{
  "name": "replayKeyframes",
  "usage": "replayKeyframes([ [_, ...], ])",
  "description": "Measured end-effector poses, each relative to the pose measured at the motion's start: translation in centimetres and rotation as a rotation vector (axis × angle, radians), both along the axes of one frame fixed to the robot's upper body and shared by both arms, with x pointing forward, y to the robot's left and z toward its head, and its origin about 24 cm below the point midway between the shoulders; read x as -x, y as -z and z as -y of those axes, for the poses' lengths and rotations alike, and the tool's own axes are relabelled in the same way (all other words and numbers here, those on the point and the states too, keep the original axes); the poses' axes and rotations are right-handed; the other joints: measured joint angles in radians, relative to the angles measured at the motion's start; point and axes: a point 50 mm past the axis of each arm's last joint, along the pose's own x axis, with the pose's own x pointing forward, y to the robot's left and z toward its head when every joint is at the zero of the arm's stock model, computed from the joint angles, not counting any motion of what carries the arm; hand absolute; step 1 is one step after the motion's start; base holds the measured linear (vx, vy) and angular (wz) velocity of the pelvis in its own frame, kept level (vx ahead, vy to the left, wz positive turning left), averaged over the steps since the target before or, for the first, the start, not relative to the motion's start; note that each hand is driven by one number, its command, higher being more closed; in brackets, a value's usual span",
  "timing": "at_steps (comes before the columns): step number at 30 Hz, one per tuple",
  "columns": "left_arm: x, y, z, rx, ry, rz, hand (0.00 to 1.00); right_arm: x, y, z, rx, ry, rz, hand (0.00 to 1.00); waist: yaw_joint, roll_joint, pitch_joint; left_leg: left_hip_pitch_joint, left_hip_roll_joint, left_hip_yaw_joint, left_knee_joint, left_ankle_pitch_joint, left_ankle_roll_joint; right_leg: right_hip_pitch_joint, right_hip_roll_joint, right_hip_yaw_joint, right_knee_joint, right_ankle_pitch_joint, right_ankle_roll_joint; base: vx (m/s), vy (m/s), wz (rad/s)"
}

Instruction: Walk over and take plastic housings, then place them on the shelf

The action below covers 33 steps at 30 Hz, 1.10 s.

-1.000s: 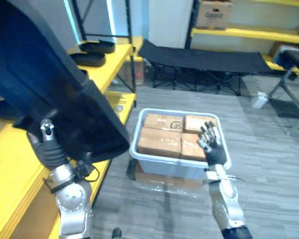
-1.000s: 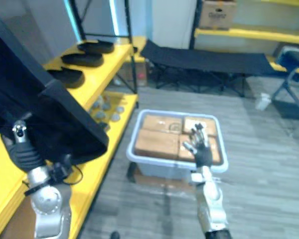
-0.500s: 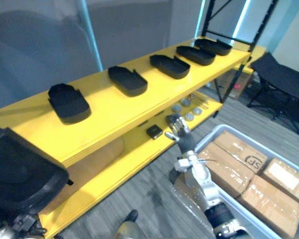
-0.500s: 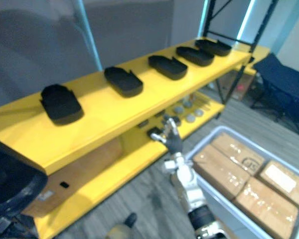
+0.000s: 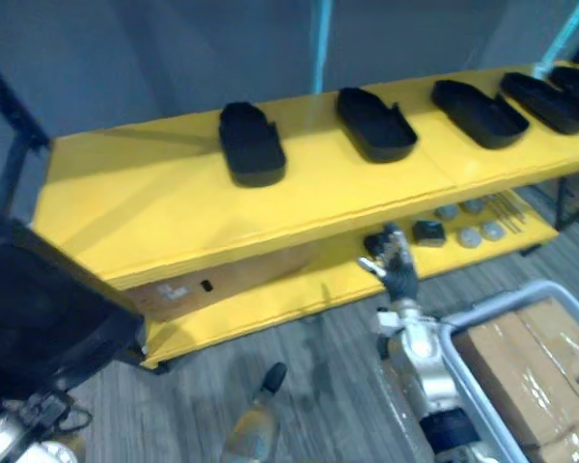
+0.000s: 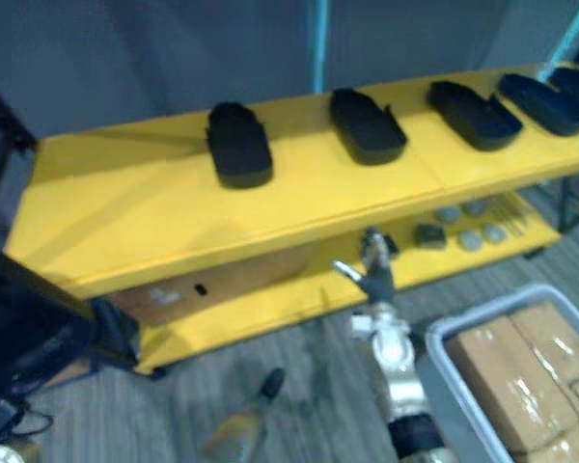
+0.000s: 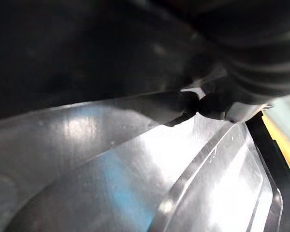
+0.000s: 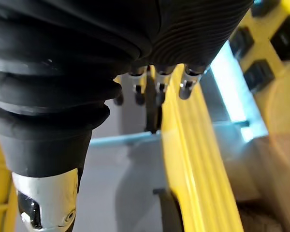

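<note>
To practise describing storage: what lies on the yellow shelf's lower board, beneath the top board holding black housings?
Small grey discs, a dark block and thin rods near its right end. The top board covers the back; the right hand hides a little.

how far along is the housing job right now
Done: a row of black housings lies on the yellow shelf. In hand: another housing sits against the left robot hand; the right robot hand is open and empty. Left: setting it on the shelf's bare left end.
</note>
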Motion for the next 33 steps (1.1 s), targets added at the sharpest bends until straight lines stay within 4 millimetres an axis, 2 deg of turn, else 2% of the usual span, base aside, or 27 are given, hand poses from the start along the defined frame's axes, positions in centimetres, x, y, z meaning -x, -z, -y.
replayKeyframes([
  [1, -0.3, 0.0, 0.1, -0.005, 0.017, -0.006, 1.00, 0.7, 0.4, 0.4, -0.008, 0.028, -0.007, 0.00, -0.016, 0.010, -0.007, 0.012, 0.007, -0.021, -0.031, -0.035, -0.014, 0.005, 0.025, 0.016, 0.011, -0.013, 0.015, 0.29, 0.172, 1.22],
  [2, -1.2, -0.1, 0.1, -0.007, 0.040, -0.013, 1.00, 1.8, 1.4, 0.6, -0.025, 0.049, -0.047, 0.00, -0.040, -0.025, -0.009, 0.040, -0.009, -0.037, -0.123, 0.010, -0.023, -0.016, 0.056, 0.077, -0.027, -0.117, 0.069, 0.00, 0.101, 0.75],
  [3, -1.4, 0.3, 0.0, 0.011, 0.034, -0.041, 1.00, 1.8, 1.4, 0.5, -0.018, 0.021, -0.044, 0.00, -0.041, -0.034, -0.006, 0.079, 0.006, -0.037, -0.207, 0.055, -0.020, -0.058, 0.076, 0.094, -0.066, -0.188, 0.060, -0.08, -0.042, 0.35],
  [4, -1.4, 0.6, -0.2, 0.023, 0.028, -0.062, 1.00, 1.8, 1.3, 0.5, -0.015, 0.011, -0.034, 0.00, -0.040, -0.033, -0.005, 0.096, 0.014, -0.026, -0.231, 0.067, -0.018, -0.075, 0.086, 0.094, -0.085, -0.213, 0.045, -0.19, -0.135, -0.31],
  [6, -1.6, 1.8, 0.0, 0.071, 0.032, -0.130, 1.00, 1.7, 1.0, 0.3, 0.005, -0.032, -0.011, 0.00, -0.038, -0.015, 0.000, 0.150, 0.019, 0.012, -0.246, 0.089, -0.009, -0.087, 0.094, 0.091, -0.149, -0.262, -0.019, -0.16, -0.150, -0.43],
  [7, -1.5, 2.1, 0.1, 0.080, 0.032, -0.137, 1.00, 1.6, 1.0, 0.2, 0.010, -0.043, -0.009, 0.00, -0.037, -0.010, -0.004, 0.149, 0.027, 0.029, -0.244, 0.089, -0.009, -0.085, 0.098, 0.099, -0.166, -0.261, -0.019, -0.09, -0.140, -0.61],
  [9, -1.2, 2.1, 0.3, 0.088, 0.029, -0.142, 1.00, 1.4, 0.7, 0.1, 0.018, -0.064, 0.008, 0.00, -0.037, 0.029, 0.013, 0.143, 0.058, 0.057, -0.256, 0.105, -0.029, -0.069, 0.122, 0.123, -0.247, -0.261, -0.020, -0.10, -0.125, -0.54],
  [12, -1.4, 2.2, 0.7, 0.098, 0.046, -0.143, 1.00, 2.3, 1.5, 0.3, 0.020, -0.065, -0.028, 0.00, -0.054, 0.054, 0.023, 0.162, 0.084, 0.057, -0.338, 0.152, -0.036, -0.059, 0.142, 0.132, -0.302, -0.266, -0.030, -0.12, -0.109, -0.13],
  [15, -1.5, 2.4, 1.1, 0.101, 0.065, -0.158, 1.00, 2.9, 1.9, 0.6, 0.020, -0.052, -0.048, 0.00, -0.077, 0.056, 0.022, 0.196, 0.106, 0.076, -0.394, 0.184, -0.036, -0.048, 0.154, 0.107, -0.303, -0.271, -0.046, -0.07, -0.109, 0.19],
  [19, -1.5, 2.6, 1.2, 0.116, 0.060, -0.169, 1.00, 3.1, 1.3, 1.0, 0.033, -0.034, -0.012, 0.00, -0.074, 0.056, 0.020, 0.198, 0.142, 0.151, -0.432, 0.214, -0.032, -0.057, 0.161, 0.087, -0.298, -0.272, -0.051, 0.00, -0.051, 0.16],
  [21, -1.2, 2.9, 1.0, 0.117, 0.049, -0.188, 1.00, 3.0, 1.1, 0.9, 0.049, -0.050, 0.001, 0.00, -0.064, 0.050, 0.017, 0.197, 0.139, 0.181, -0.434, 0.215, -0.032, -0.057, 0.146, 0.088, -0.304, -0.277, -0.053, 0.06, 0.020, -0.05],
  [24, -0.8, 2.6, 0.8, 0.102, 0.035, -0.190, 1.00, 3.0, 1.1, 0.7, 0.041, -0.049, 0.005, 0.00, -0.051, 0.022, 0.004, 0.198, 0.109, 0.224, -0.439, 0.209, -0.023, -0.055, 0.102, 0.084, -0.307, -0.294, -0.040, 0.14, 0.051, 0.02],
  [25, -0.6, 2.2, 0.7, 0.084, 0.024, -0.177, 1.00, 3.0, 1.1, 0.8, 0.041, -0.046, 0.007, 0.00, -0.049, -0.001, -0.002, 0.198, 0.081, 0.233, -0.433, 0.195, -0.005, -0.048, 0.074, 0.077, -0.309, -0.300, -0.025, 0.25, 0.023, 0.10],
  [27, -0.9, 1.6, 0.7, 0.065, 0.019, -0.154, 1.00, 2.8, 0.9, 1.1, 0.045, -0.031, 0.016, 0.00, -0.050, -0.007, 0.001, 0.212, 0.062, 0.231, -0.417, 0.167, 0.008, -0.057, 0.054, 0.054, -0.215, -0.287, 0.001, 0.23, 0.029, 0.22],
  [29, -1.5, 0.9, 0.7, 0.033, 0.031, -0.132, 1.00, 2.3, 0.4, 1.3, 0.040, 0.000, 0.037, 0.00, -0.051, -0.007, 0.001, 0.233, 0.052, 0.213, -0.411, 0.140, 0.027, -0.157, 0.017, 0.051, 0.045, -0.242, 0.067, 0.11, 0.152, 0.31],
  [30, -1.7, 0.6, 0.6, 0.015, 0.037, -0.127, 1.00, 2.0, 0.1, 1.3, 0.035, 0.011, 0.050, 0.00, -0.052, -0.016, 0.001, 0.243, 0.042, 0.205, -0.411, 0.129, 0.033, -0.212, -0.004, 0.061, 0.159, -0.195, 0.070, 0.07, 0.183, 0.32],
  [31, -2.0, 0.2, 0.6, -0.002, 0.044, -0.122, 1.00, 1.7, -0.2, 1.2, 0.027, 0.025, 0.061, 0.00, -0.053, -0.022, 0.003, 0.264, 0.033, 0.190, -0.417, 0.114, 0.044, -0.273, -0.033, 0.062, 0.288, -0.098, 0.052, -0.08, 0.414, 0.80],
  [32, -2.3, 0.7, 0.1, 0.012, 0.026, -0.168, 1.00, 1.0, -0.6, 0.4, 0.074, 0.030, 0.075, 0.00, -0.083, 0.003, 0.005, 0.388, 0.080, 0.127, -0.452, 0.065, 0.077, -0.454, -0.075, 0.027, 0.361, -0.126, -0.007, 0.00, 0.361, 0.85],
  [33, -2.4, 0.8, 0.0, 0.019, 0.024, -0.176, 1.00, 1.0, -0.6, 0.5, 0.074, 0.031, 0.075, 0.00, -0.090, 0.008, 0.008, 0.399, 0.085, 0.136, -0.451, 0.063, 0.080, -0.458, -0.077, 0.028, 0.305, -0.122, 0.000, 0.05, 0.274, 0.78],
])
